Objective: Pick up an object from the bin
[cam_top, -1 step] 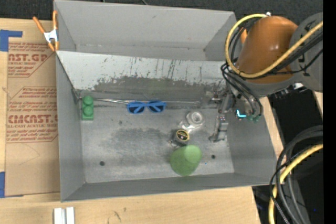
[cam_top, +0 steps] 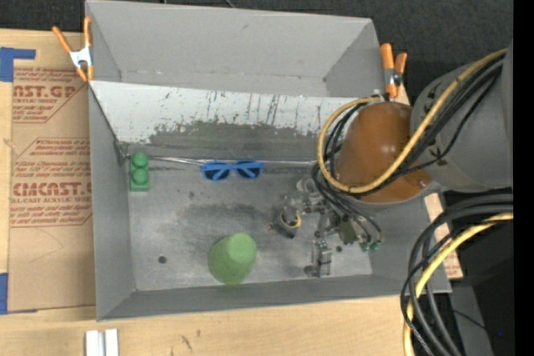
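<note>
Green cup (cam_top: 231,258), blue sunglasses (cam_top: 233,170), grey bin (cam_top: 167,54)

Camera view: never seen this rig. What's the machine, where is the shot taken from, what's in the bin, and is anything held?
One camera looks down into a grey metal bin, slightly from the side. The machine is a robot arm reaching in from the right. The brown-orange dome and the cables are parts of it. Its gripper hangs low over the bin's right floor. Three loose things lie in the bin: a green cup-like cylinder near the front, blue sunglasses by the back wall, and a small green block at the left. Whether the gripper holds anything cannot be told.
</note>
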